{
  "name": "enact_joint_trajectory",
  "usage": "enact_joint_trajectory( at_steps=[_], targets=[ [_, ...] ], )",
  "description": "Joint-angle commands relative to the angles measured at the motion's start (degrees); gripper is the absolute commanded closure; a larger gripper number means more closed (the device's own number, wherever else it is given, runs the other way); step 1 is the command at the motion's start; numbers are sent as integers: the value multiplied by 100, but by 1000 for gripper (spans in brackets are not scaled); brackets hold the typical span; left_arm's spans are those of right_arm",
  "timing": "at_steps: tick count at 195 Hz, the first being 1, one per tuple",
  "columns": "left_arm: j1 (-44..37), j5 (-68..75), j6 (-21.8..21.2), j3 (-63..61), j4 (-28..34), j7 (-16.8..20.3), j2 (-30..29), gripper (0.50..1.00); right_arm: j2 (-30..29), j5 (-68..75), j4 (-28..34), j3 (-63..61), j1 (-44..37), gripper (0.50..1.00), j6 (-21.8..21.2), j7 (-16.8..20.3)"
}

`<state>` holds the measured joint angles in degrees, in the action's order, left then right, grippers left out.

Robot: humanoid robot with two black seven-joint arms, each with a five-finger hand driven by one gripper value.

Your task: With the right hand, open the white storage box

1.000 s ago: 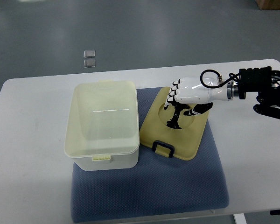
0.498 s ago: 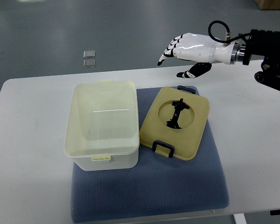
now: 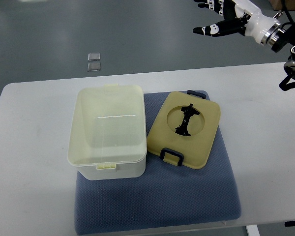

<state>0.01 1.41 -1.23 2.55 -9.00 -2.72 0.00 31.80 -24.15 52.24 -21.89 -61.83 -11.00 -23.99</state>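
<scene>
Right hand (image 3: 226,17), glossy white shells with black fingertips, is seen at the top right corner above the grey floor, fingers spread and nothing gripped. Below, the white storage box (image 3: 108,132) is found uncovered, a rounded rectangular tub of translucent plastic, set on the left of a dimpled blue-grey mat (image 3: 187,196). Just beside it the beige lid (image 3: 204,140) is laid flat, black latches at both ends.
</scene>
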Motion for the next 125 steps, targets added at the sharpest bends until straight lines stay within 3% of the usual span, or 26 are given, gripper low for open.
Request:
enact_joint_trajectory(
  at_steps=[1,34,125],
  targets=[
    [-1,0,0,0,3,0,0,500,-7,1061,-3,-8,189,572,1,412],
    [-1,0,0,0,3,0,0,500,-69,2467,-118,45,505,570,72,781],
    [-1,0,0,0,-6,0,0,500,-517,2916,-469,62,936,570,195,694]
  ],
)
